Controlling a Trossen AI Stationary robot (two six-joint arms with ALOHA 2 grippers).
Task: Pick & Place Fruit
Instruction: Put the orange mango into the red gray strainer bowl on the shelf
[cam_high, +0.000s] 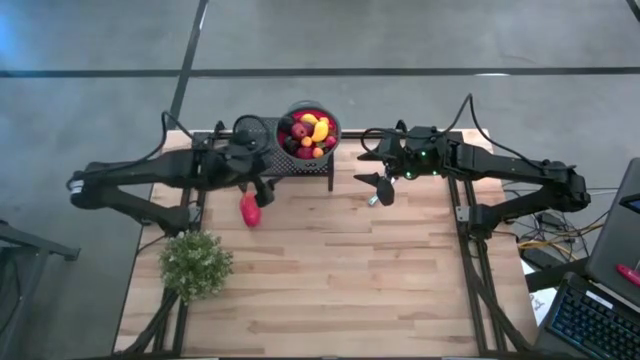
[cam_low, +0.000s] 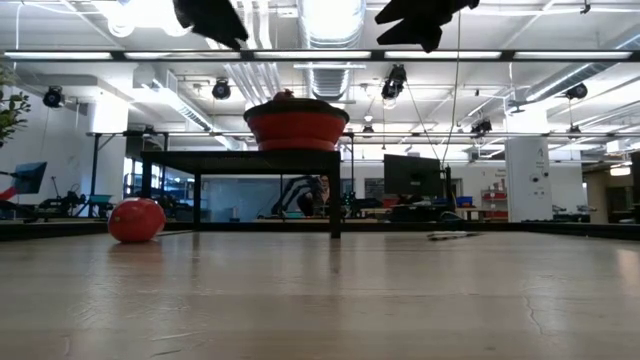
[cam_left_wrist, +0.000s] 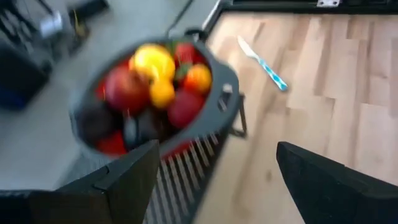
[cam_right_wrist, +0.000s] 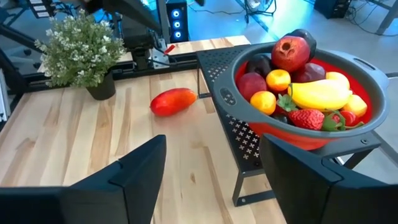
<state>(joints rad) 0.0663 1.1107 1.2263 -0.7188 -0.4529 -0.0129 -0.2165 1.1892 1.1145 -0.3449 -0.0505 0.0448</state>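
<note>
Grey floor (cam_high: 400, 35), ceiling strip lights (cam_low: 330, 55)

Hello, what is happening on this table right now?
Two robot arms work near a bowl full of toy fruit, which stands on a black rack. One red fruit lies alone on the table. The left gripper is open well above it; the right gripper, also open, holds nothing.

Fruit (cam_high: 308, 133) heaped in bowl (cam_high: 331, 117) on rack (cam_high: 300, 166), table's (cam_high: 330, 290) twelve o'clock edge; one loose piece (cam_high: 250, 210) on table at rack's seven o'clock; plant (cam_high: 195, 263) eight o'clock; knife (cam_high: 375, 199) rack's four o'clock.
</note>
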